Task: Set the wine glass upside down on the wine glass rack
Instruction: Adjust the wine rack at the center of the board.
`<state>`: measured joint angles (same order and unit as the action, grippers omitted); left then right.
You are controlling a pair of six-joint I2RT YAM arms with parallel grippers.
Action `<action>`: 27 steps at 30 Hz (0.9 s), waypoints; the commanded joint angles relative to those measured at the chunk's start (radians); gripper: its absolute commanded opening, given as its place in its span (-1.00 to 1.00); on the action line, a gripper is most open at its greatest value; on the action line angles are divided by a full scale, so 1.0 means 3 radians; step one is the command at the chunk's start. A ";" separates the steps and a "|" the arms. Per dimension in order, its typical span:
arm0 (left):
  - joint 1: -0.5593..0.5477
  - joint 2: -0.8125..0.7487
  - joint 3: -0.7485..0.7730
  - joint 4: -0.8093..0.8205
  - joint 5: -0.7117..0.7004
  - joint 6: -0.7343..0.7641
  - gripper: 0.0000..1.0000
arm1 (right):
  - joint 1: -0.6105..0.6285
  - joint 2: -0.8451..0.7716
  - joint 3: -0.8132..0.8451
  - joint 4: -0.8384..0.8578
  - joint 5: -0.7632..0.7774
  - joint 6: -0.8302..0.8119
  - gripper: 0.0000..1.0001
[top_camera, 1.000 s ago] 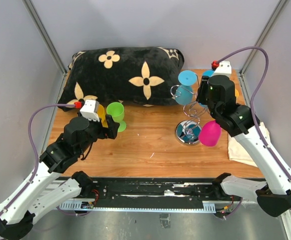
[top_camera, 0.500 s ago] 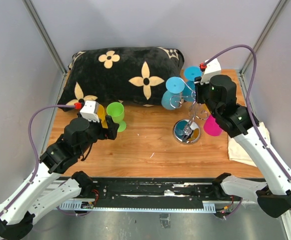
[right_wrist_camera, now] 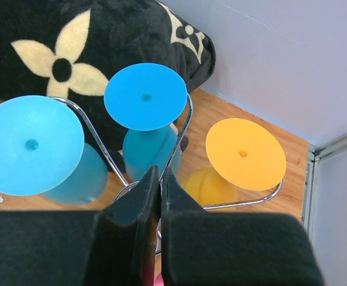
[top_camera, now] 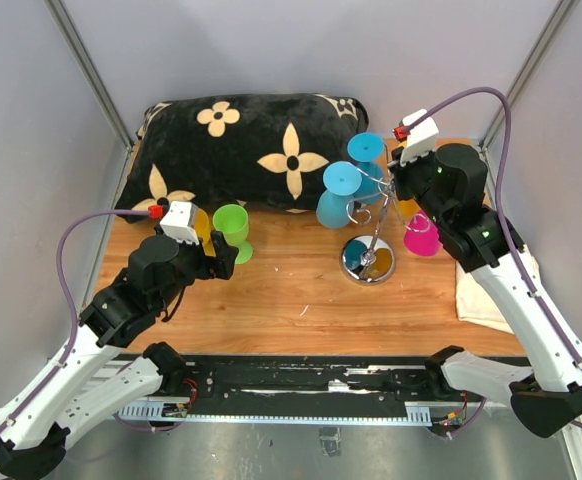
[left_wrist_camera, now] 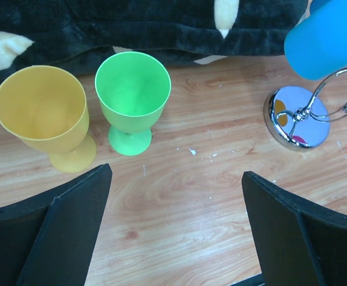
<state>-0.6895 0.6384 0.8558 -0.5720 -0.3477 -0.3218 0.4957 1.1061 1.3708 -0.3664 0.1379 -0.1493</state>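
Observation:
The chrome wine glass rack (top_camera: 368,260) stands right of centre on the wooden table. Two blue glasses (top_camera: 341,180) hang upside down on it, and an orange one (right_wrist_camera: 245,154) shows in the right wrist view. My right gripper (top_camera: 403,188) is shut at the rack's wire arms (right_wrist_camera: 182,134), and a pink wine glass (top_camera: 421,238) hangs under it; pink shows between the fingers (right_wrist_camera: 143,220). My left gripper (left_wrist_camera: 176,226) is open and empty, above the table in front of a green glass (left_wrist_camera: 133,95) and a yellow glass (left_wrist_camera: 42,113).
A black cushion with cream flowers (top_camera: 241,140) lies along the back of the table. A white cloth (top_camera: 481,295) lies at the right edge under the right arm. The rack's mirrored base (left_wrist_camera: 297,116) also shows in the left wrist view.
My right gripper has moved back and up with the pink glass, in against the rack. The rack's blue glasses have swung to the left and its base has shifted slightly. The left arm has not moved.

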 commanded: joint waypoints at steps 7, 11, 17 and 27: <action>-0.0003 0.0018 -0.0011 0.0040 -0.0067 -0.0004 0.91 | -0.0098 -0.0118 0.0029 0.0318 -0.0402 -0.0057 0.42; -0.0003 0.0039 0.0031 0.0042 -0.0039 -0.0018 0.91 | -0.0098 -0.0194 0.0035 0.0268 -0.0462 0.0022 0.65; -0.0003 0.0066 0.0101 0.0034 -0.0012 -0.0048 0.91 | -0.0098 -0.0459 0.0032 0.0041 -0.0475 0.0213 0.73; -0.0003 0.0019 0.0198 -0.0024 -0.0095 -0.0071 0.92 | -0.0049 -0.0892 0.0219 -0.1038 -0.1423 0.0263 0.74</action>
<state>-0.6895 0.6559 0.8722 -0.5819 -0.3481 -0.3340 0.4885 0.8696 1.3869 -0.5003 -0.1184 -0.0635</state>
